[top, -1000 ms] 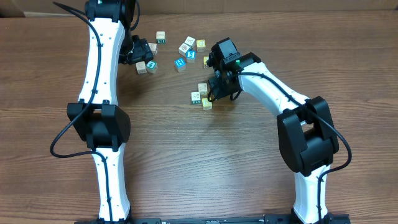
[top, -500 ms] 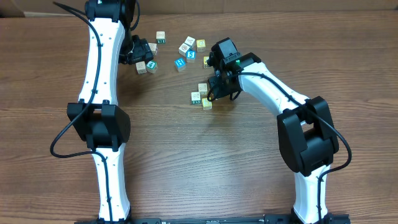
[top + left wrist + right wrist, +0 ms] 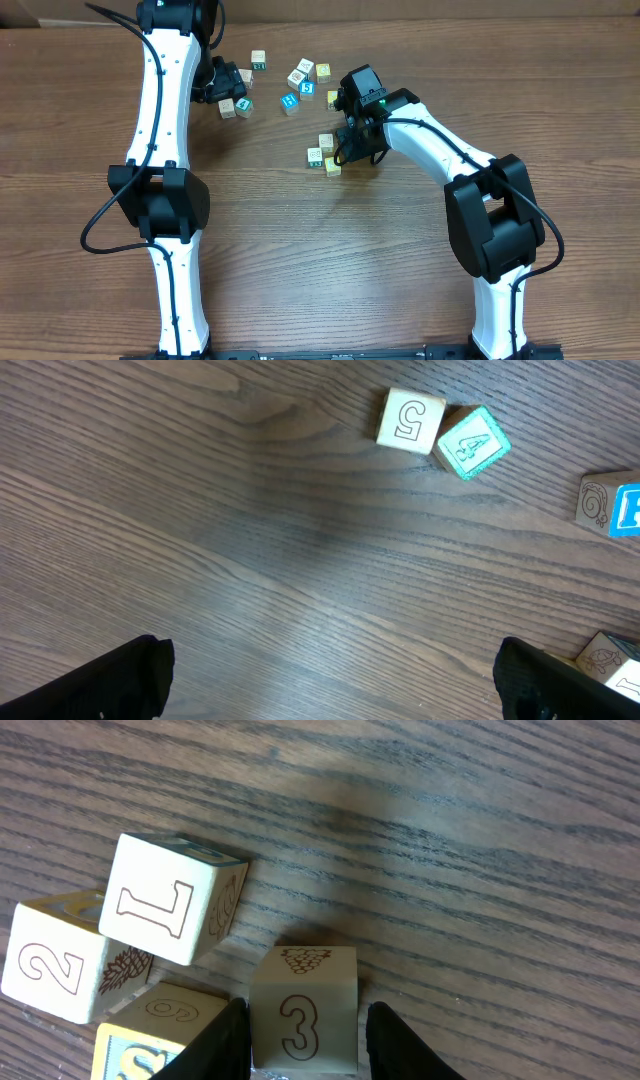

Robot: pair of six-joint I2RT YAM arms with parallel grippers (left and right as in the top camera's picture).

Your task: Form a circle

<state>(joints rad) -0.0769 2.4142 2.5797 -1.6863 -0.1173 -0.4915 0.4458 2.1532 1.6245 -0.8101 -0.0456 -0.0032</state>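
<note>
Where the overhead view covers the brown wood-grain bench (image 3: 300, 260), we find the circle (image 3: 324, 155). It is a tight group of four small wooden picture-and-letter cubes, pale, teal-marked and yellow. It lies in the far half of the bench, roughly midway between the left and right edges.

The right hand (image 3: 304, 1045) stands at the right side of this group. Its opening is narrow. In the right wrist view its black fingers (image 3: 228, 1038) sit close against opposite sides of the pale wooden cube marked 3 (image 3: 303, 1005), and we read this as a grip on that cube. Just beside it, toward the upper left of that view, stands the pale cube marked L (image 3: 170, 910), turned at an angle. The L cube touches the pale cube marked 2 (image 3: 58, 970). A yellow-bordered cube (image 3: 150, 1035), cut by the frame edge, lies just left of the gripped cube.

The left hand (image 3: 335, 690) is opened wide with nothing between its fingers. It stands toward the far left of the bench. A loose scatter of similar cubes (image 3: 297, 79) lies nearer the far edge. In the left wrist view, a pale cube marked 5 (image 3: 411, 420) touches a teal-edged cube marked 4 (image 3: 473, 443).
</note>
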